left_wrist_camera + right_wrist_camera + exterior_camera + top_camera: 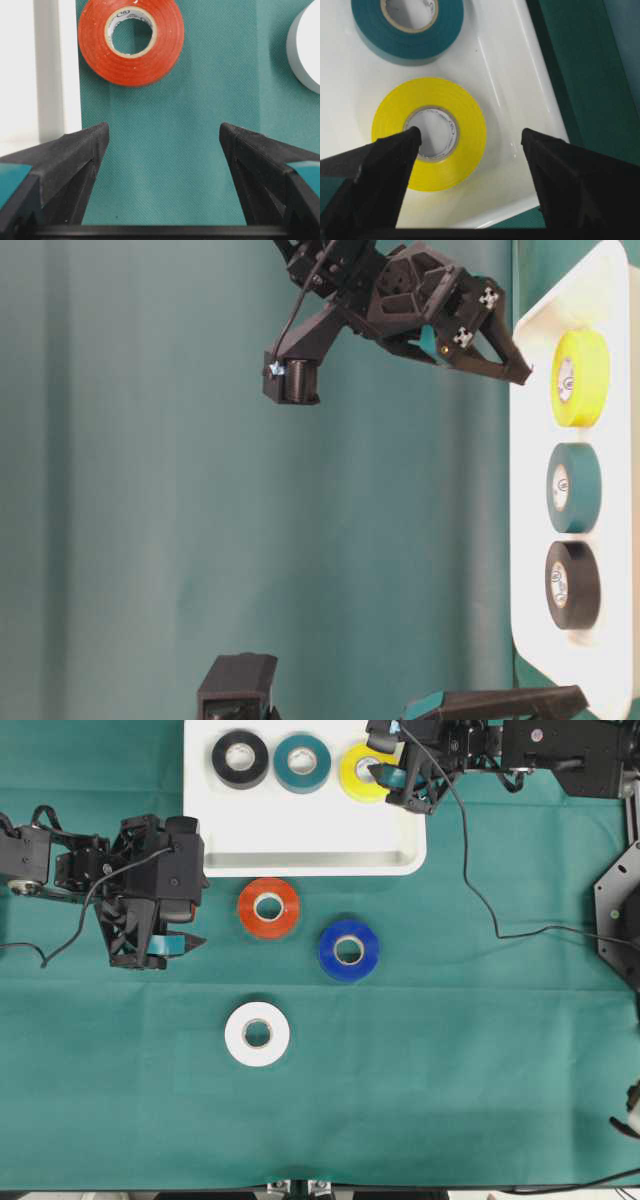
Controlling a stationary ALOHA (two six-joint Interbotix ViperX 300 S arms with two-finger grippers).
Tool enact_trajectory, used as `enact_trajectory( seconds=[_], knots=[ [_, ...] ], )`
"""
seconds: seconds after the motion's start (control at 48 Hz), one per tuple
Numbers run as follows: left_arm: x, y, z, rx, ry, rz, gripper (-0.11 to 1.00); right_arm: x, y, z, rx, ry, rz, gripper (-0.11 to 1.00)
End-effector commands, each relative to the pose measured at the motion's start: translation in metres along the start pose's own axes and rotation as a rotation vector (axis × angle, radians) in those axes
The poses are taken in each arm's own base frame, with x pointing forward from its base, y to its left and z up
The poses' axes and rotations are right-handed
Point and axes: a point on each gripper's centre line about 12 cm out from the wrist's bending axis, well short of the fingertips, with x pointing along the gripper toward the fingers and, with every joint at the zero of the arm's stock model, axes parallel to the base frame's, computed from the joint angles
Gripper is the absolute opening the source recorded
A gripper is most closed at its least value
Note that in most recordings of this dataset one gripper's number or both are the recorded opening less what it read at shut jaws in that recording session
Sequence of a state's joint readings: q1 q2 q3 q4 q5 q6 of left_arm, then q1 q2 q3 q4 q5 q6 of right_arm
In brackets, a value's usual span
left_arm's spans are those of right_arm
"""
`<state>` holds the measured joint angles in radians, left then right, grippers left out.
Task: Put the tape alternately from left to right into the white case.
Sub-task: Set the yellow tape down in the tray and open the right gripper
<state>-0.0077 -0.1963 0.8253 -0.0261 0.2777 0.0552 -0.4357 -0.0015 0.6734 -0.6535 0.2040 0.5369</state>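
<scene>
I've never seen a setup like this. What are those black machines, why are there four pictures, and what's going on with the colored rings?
The black machines are two robot arms, each ending in a two-fingered gripper. One picture looks down from above, one looks from table height, turned sideways, and two come from cameras on the arms' wrists. The rings are rolls of tape on a green cloth. Black, teal and yellow rolls already lie in the white case. Red-orange, blue and white rolls wait on the cloth. The right gripper hangs open over the yellow roll, one finger above its hole, holding nothing. The left gripper is open and empty, facing the red-orange roll.
</scene>
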Motion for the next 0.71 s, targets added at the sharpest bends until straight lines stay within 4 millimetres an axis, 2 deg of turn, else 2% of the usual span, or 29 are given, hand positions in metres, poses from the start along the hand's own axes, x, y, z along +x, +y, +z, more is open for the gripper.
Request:
enact_trajectory(
  seconds=[0.0,0.354,0.687],
  knots=[
    [-0.004,-0.001,0.009,-0.001,-0.032,-0.003,0.59,-0.004,-0.001,0.006,0.005,-0.026,0.001,0.88],
    [-0.004,-0.002,0.01,0.0,-0.032,-0.005,0.59,-0.009,0.009,0.012,-0.009,-0.071,0.035,0.88],
    [-0.004,-0.002,0.01,0.0,-0.032,-0.005,0.59,-0.036,0.043,0.026,-0.073,-0.148,0.102,0.88]
  ],
)
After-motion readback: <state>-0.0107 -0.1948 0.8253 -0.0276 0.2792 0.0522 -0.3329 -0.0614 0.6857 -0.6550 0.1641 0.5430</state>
